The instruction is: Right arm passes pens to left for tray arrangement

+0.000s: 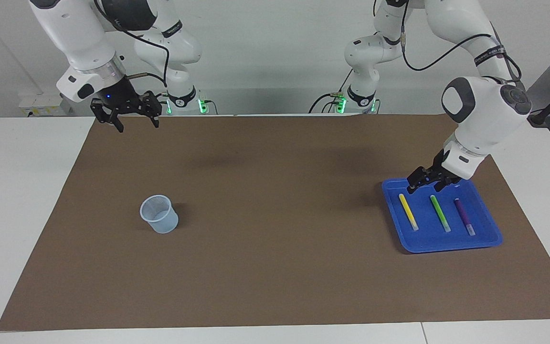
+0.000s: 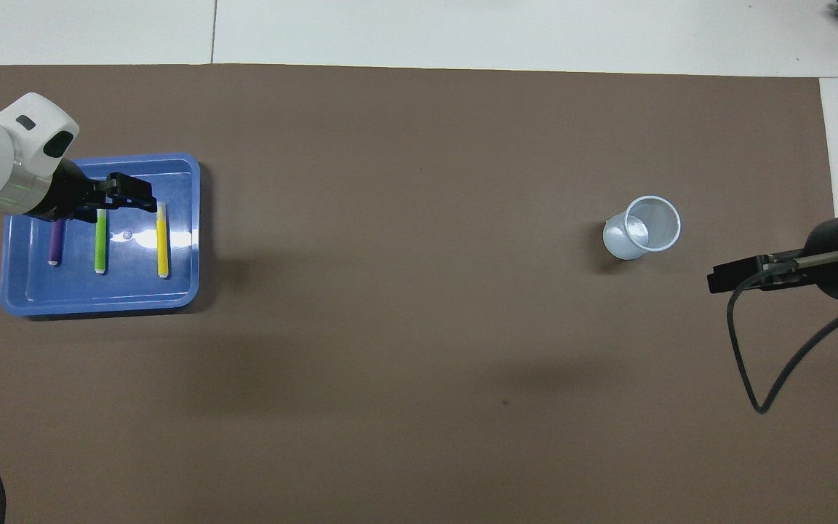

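Left fingers (image 1: 427, 180) apart over tray (image 1: 490, 239); right fingers (image 1: 135, 117) apart, raised.

A white desk (image 1: 26, 200) carries a broad brown mat (image 1: 275, 267). A plain pale wall (image 1: 265, 52) rises at the robots' end, evenly lit, with soft shadows on the mat.

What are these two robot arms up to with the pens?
All three pens, yellow, green and purple, lie side by side in the blue tray at the left arm's end of the table. The left gripper hangs well above the tray, holding nothing. The right gripper waits up in the air at its own end, open. The small clear cup stands empty on the brown mat.
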### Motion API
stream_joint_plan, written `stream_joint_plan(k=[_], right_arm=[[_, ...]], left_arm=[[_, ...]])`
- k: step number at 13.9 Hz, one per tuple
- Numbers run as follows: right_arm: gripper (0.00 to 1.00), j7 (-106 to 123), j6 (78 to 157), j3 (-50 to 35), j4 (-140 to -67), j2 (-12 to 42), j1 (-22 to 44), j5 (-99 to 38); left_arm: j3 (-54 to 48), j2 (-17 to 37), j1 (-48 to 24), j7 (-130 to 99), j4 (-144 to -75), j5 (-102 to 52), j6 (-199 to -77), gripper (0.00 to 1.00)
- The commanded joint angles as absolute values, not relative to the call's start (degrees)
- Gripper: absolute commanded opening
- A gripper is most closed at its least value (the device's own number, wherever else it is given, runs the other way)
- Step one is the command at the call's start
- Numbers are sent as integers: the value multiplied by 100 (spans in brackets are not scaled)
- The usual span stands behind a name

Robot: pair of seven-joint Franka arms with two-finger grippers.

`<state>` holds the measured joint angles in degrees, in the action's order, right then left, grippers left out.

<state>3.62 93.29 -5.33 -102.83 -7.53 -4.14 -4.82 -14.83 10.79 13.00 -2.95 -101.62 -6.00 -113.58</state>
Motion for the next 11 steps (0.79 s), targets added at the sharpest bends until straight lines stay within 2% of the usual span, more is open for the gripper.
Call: stream_joint_plan(k=[1,4,8,11], right_arm=[[100,431,9290,-536,-10389,-879,-413,-343],[100,431,9255,-536,-10389,-879,-413,-343],[100,422,9220,-536,-10389,-879,-413,-343],[100,422,9220,-536,-10389,-879,-413,-343]], left_arm=[[-1424,923,1239,-422,-9976,-466,-10883,100],[-1424,774,1230,-457,-9861,-457,-10539,100],[-1398,133,1196,-545,-9870,-440,-10074,100],[-724,-184,443,-633,-9879,-203,-9792,100]])
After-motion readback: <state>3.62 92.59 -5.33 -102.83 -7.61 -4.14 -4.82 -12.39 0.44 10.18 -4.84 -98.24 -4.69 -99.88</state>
